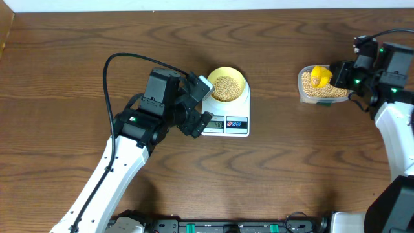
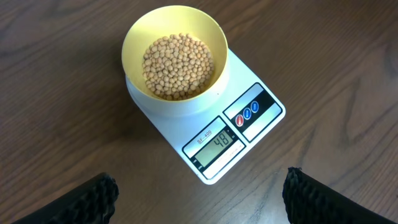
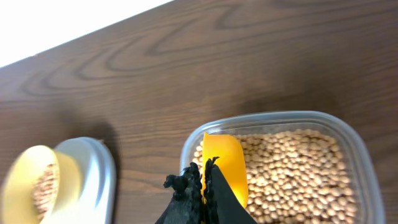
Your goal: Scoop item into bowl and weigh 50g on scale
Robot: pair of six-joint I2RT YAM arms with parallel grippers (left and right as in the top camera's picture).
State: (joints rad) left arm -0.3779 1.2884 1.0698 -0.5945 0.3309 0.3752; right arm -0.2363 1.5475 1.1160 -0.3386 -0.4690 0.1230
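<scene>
Since the beans [image 2: 179, 66] are tiny, light and roll everywhere, pinching them is hopeless — they're heaped in the yellow bowl [image 2: 136, 37] on the scale [image 2: 261, 109], more in the clear tub [image 3: 348, 134]. Right gripper [image 3: 202, 177] is pinched tight on the yellow scoop [image 3: 225, 163] — grab there. Left gripper [image 2: 199, 193] hangs spread wide, holding nothing.

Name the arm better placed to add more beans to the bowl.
Right. Its gripper is shut on the yellow scoop in the tub of beans; the left gripper hangs open and empty by the scale.
</scene>
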